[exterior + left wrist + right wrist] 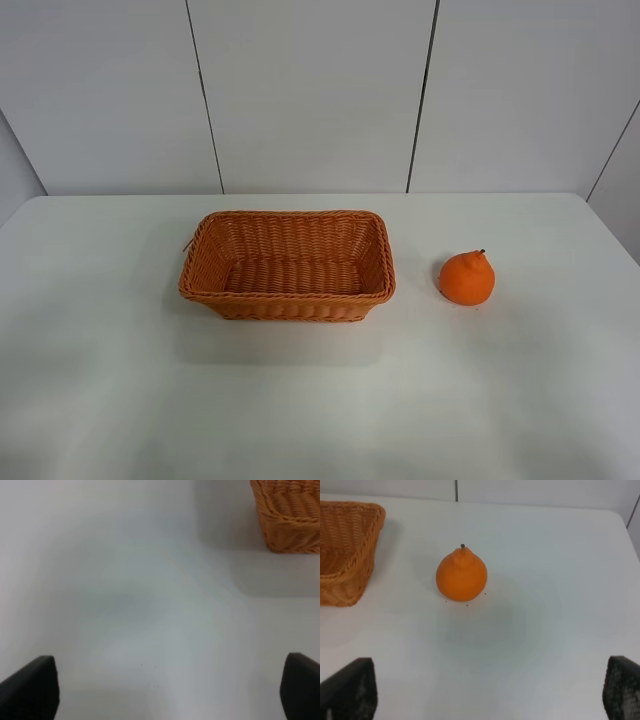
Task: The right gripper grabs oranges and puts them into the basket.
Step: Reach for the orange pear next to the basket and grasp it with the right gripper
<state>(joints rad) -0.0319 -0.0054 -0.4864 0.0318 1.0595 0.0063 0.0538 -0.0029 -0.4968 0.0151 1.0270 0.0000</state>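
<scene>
The orange (467, 277) stands on the table (500, 400) between the basket (290, 305) and the right edge, touching neither. It lies straight ahead of the right pincer (482, 690), which is spread wide, empty, and short of the fruit. That arm looks the nearer one.

No text, label, brand, number or sign can be read anywhere, neither on the basket (288, 214), the orange (467, 278) at its three o'clock, the table (300, 400) nor the wall panels (310, 90).
</scene>
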